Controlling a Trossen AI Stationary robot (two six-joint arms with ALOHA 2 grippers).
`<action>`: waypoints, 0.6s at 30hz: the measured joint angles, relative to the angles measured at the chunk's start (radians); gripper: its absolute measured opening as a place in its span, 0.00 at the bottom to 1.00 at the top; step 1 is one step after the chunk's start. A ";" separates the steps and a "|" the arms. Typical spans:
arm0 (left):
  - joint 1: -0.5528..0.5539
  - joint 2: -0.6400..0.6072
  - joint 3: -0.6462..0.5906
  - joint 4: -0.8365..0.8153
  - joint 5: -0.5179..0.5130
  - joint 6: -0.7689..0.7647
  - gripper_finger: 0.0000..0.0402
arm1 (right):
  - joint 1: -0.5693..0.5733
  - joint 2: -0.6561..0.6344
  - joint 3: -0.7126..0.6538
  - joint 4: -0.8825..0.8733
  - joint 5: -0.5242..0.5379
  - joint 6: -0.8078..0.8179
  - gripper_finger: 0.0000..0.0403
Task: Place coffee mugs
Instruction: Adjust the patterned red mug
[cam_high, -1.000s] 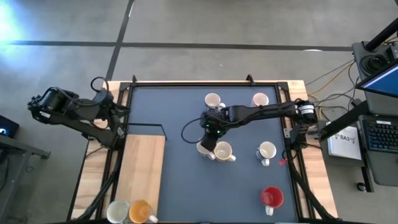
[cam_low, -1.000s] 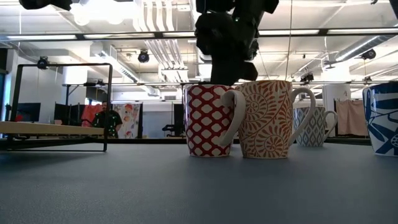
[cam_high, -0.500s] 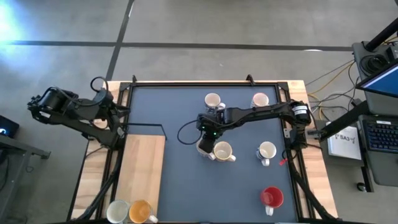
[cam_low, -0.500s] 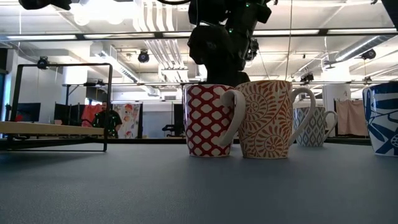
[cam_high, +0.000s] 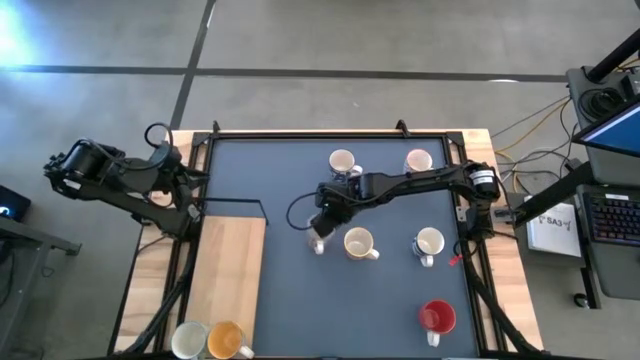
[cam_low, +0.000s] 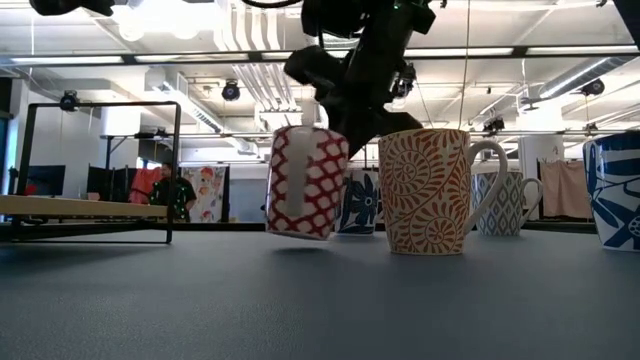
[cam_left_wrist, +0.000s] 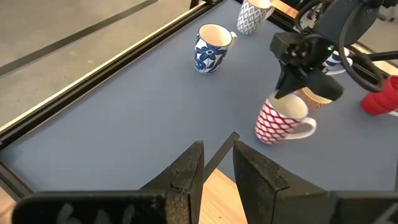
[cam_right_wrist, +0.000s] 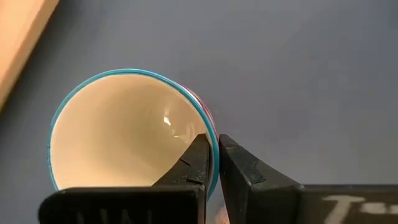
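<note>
A white mug with a red lattice pattern (cam_low: 305, 182) hangs tilted just above the dark mat, beside an orange-swirl mug (cam_low: 425, 190) that stands on its base. My right gripper (cam_right_wrist: 212, 163) is shut on the lattice mug (cam_high: 318, 241) near the table's middle. My left gripper (cam_left_wrist: 217, 165) waits at the table's left edge, slightly open, with nothing between its fingers. Other mugs stand on the mat: a blue-flowered one (cam_high: 342, 161) and another (cam_high: 418, 160) at the far side, one (cam_high: 429, 242) at the right, and a red one (cam_high: 436, 317) near the front right. My right gripper pinches the lattice mug's rim (cam_right_wrist: 208, 133), one finger (cam_right_wrist: 194, 163) inside the cup and one (cam_right_wrist: 239, 167) outside the wall. The fingers come slanting down from above and the table's right. The mug hangs tilted below them, just clear of the mat, its handle (cam_low: 296, 180) toward the near edge.
A wooden board (cam_high: 232, 275) with a black wire frame (cam_high: 240, 203) lies at the mat's left. A white mug (cam_high: 188, 340) and an orange mug (cam_high: 226, 340) stand at the near left corner. Open mat lies between the board and the held mug.
My right gripper has rolled and shut on the lattice mug's rim. The mug has left the orange-swirl mug's side, shifted toward the table's left, tipped and risen just off the mat, and its handle has swung round to face the near edge.
</note>
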 joint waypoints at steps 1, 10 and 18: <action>0.000 0.000 0.000 0.000 0.000 0.000 0.17 | 0.000 0.001 0.000 0.001 0.018 0.050 0.03; 0.000 0.001 0.000 0.000 -0.001 0.034 0.17 | 0.003 0.006 0.000 0.059 0.188 0.265 0.03; 0.000 0.000 0.000 0.000 -0.002 0.057 0.17 | 0.001 0.035 0.001 0.078 0.184 0.243 0.03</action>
